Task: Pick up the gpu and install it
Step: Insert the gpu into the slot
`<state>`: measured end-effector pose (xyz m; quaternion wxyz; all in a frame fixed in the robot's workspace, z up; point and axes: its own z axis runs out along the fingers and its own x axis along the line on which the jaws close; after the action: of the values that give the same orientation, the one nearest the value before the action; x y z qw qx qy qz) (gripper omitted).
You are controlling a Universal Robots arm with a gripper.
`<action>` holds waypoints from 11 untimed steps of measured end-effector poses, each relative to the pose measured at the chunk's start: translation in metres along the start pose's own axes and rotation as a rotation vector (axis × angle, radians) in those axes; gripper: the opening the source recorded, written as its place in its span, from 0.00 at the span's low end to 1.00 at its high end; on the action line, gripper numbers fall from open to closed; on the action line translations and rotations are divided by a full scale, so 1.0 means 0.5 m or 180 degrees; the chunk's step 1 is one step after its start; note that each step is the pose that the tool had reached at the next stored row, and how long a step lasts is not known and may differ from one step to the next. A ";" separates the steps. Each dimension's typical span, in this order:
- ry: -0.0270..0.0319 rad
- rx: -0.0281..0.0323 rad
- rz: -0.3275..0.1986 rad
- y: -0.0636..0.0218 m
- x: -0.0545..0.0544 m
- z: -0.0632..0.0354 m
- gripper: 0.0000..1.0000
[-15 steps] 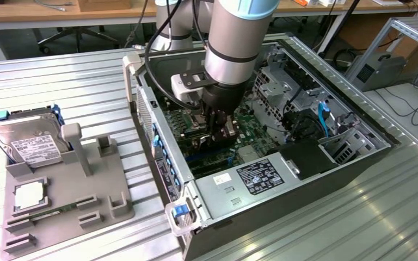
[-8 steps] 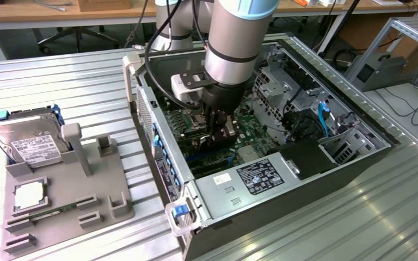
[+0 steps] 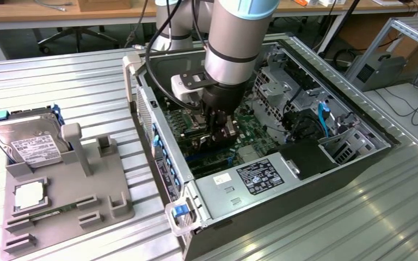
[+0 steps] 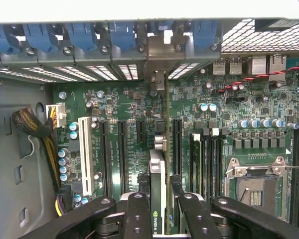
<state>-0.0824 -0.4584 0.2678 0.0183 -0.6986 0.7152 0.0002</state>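
The gpu (image 4: 159, 169) is a thin dark card seen edge-on, standing upright over the green motherboard (image 4: 214, 109) between two long black slots. Its pale metal bracket (image 4: 162, 50) meets the row of blue slot latches at the case's rear wall. My gripper (image 4: 158, 211) is shut on the card, with one black finger (image 4: 137, 214) on each side. In the exterior view the arm reaches straight down into the open computer case (image 3: 267, 185), and my gripper (image 3: 220, 133) is low over the board. I cannot tell whether the card's edge sits in a slot.
A grey fixture (image 3: 100, 190) at the exterior view's left holds a silver hard drive (image 3: 28, 138), a square chip (image 3: 31, 194) and a narrow green memory stick (image 3: 49, 213). Inside the case are a bare processor socket (image 4: 256, 179), a white slot (image 4: 84, 154) and cable bundles (image 4: 32, 124).
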 end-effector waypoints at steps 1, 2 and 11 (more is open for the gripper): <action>-0.0001 0.0000 -0.0007 0.000 0.000 0.001 0.27; 0.0000 0.0000 -0.0014 0.000 0.000 0.002 0.27; -0.0002 -0.0001 -0.0068 0.000 0.000 0.005 0.27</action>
<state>-0.0824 -0.4584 0.2651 0.0184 -0.7062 0.7078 0.0003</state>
